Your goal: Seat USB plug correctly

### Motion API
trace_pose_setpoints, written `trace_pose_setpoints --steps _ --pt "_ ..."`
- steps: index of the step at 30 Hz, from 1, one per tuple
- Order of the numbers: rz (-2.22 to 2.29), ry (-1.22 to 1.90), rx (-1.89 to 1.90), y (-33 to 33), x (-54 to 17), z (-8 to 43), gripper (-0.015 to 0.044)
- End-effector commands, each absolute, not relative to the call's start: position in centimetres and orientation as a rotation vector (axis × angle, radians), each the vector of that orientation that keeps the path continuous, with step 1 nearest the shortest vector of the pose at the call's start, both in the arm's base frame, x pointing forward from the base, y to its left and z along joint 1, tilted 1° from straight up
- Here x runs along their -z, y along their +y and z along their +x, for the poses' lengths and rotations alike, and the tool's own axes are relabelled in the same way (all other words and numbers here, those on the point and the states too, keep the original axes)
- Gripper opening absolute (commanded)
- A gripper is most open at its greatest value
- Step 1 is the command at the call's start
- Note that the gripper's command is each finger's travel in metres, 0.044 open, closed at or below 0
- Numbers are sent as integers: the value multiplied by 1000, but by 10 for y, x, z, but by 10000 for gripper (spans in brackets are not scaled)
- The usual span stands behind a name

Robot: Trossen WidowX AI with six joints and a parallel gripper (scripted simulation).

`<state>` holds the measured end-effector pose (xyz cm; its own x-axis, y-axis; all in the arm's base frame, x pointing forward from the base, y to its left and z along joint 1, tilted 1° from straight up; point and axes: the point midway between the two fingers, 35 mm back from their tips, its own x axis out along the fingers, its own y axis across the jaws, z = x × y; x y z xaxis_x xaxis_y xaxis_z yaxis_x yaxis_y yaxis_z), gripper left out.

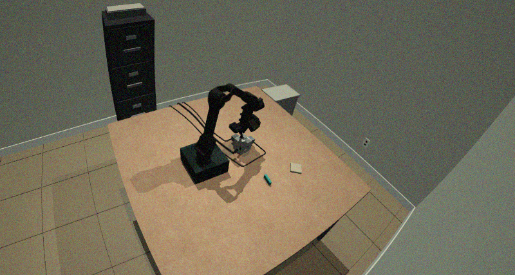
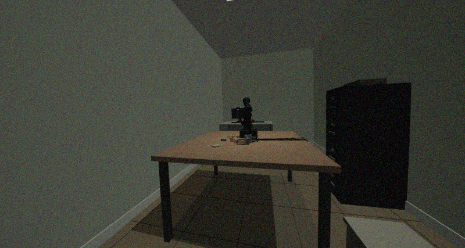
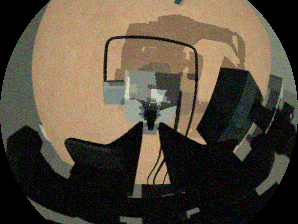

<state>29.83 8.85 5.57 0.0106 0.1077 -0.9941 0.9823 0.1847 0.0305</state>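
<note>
Black arm (image 1: 214, 116) (image 2: 247, 116) — arched, gripper (image 1: 241, 133) (image 3: 150, 125) pointing downward

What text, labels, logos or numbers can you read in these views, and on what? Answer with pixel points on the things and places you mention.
None readable.
Filing cabinet (image 1: 130, 62) (image 2: 367, 142): pale plates on the drawers, too small and blurred to read.
Power cube (image 1: 243, 147) (image 3: 167, 80): no legible marking.
Sticky-note-like pale square (image 1: 295, 168) (image 2: 215, 145): no legible writing.

Seen from the top view, the arm's base (image 1: 215, 171) (image 3: 230, 105) stands toward the left edge of the counter (image 1: 223, 234) (image 2: 247, 154) (image 3: 75, 80), with the power cube (image 1: 243, 147) (image 2: 247, 137) (image 3: 167, 80) to its right. A stick (image 1: 268, 180) (image 2: 223, 139) (image 3: 178, 1) and a pad (image 1: 295, 168) (image 2: 215, 145) lie between cube and right corner. Cables (image 1: 192, 120) (image 2: 282, 139) run in from the far edge, behind which rises a filing cabinet (image 1: 131, 62) (image 2: 367, 142), near the far-left corner.
</note>
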Motion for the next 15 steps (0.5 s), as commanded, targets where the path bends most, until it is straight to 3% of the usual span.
trace_pose_setpoints --steps 1,15 --pt "1154 1354 1003 89 -56 298 95" --pt "1155 1354 1003 88 -67 298 95"
